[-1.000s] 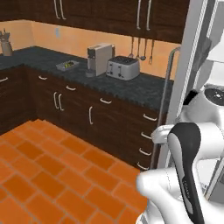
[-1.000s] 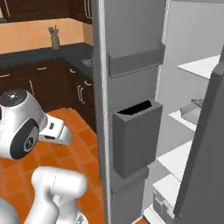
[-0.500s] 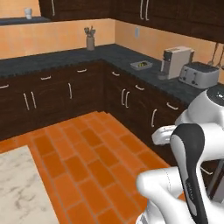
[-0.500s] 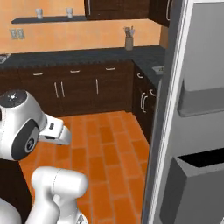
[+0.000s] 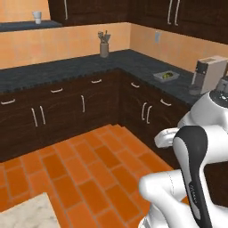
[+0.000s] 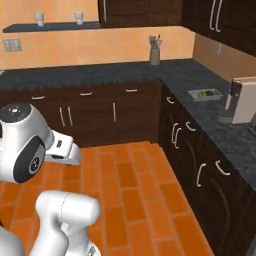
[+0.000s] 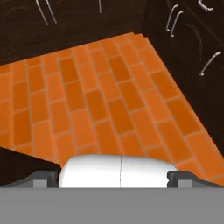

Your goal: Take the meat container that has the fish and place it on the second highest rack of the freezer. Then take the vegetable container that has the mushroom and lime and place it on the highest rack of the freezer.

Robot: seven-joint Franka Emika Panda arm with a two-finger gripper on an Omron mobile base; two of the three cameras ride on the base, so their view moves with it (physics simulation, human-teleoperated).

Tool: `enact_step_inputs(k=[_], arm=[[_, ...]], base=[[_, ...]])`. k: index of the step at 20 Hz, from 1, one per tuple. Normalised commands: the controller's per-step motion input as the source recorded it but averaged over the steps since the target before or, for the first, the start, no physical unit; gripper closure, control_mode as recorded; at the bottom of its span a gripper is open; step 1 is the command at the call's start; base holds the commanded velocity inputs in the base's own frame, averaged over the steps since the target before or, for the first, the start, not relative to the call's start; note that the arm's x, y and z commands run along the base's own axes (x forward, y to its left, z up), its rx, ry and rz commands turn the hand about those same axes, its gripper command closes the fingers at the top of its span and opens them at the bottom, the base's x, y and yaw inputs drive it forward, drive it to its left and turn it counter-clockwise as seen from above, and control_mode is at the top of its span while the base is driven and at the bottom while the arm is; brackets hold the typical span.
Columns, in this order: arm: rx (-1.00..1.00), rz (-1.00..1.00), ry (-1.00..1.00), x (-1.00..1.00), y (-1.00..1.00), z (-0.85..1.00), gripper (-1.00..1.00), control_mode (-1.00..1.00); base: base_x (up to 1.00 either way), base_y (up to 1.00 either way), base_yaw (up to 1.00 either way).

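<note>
Utensil holder (image 5: 104,47) at the counter's (image 5: 67,67) inner corner, tray (image 5: 166,76) and coffee machine (image 5: 205,75) along its right run.

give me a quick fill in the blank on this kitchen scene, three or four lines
1. The floor is laid with ____ coloured tiles.
2. The utensil holder stands on the dark ____.
3. The tray with the yellow-green bits lies beside the ____ machine.
4. The claw hangs above the floor with its jaws ____.

Missing words: orange; counter; coffee; open
</note>
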Motion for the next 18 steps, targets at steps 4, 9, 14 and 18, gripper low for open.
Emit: enact_step_inputs(k=[4, 9, 14, 18], arm=[[0.00, 0.00, 0.00, 0.00, 0.00, 0.00, -1.00, 1.00], [0.00, 0.00, 0.00, 0.00, 0.00, 0.00, -1.00, 1.00], [0.00, 0.00, 0.00, 0.00, 0.00, 0.00, -1.00, 1.00], [0.00, 0.00, 0.00, 0.00, 0.00, 0.00, -1.00, 1.00]], base=[[1.00, 0.16, 0.00], [1.00, 0.00, -0.03], [0.93, 0.05, -0.55], [0.68, 0.10, -0.72]])
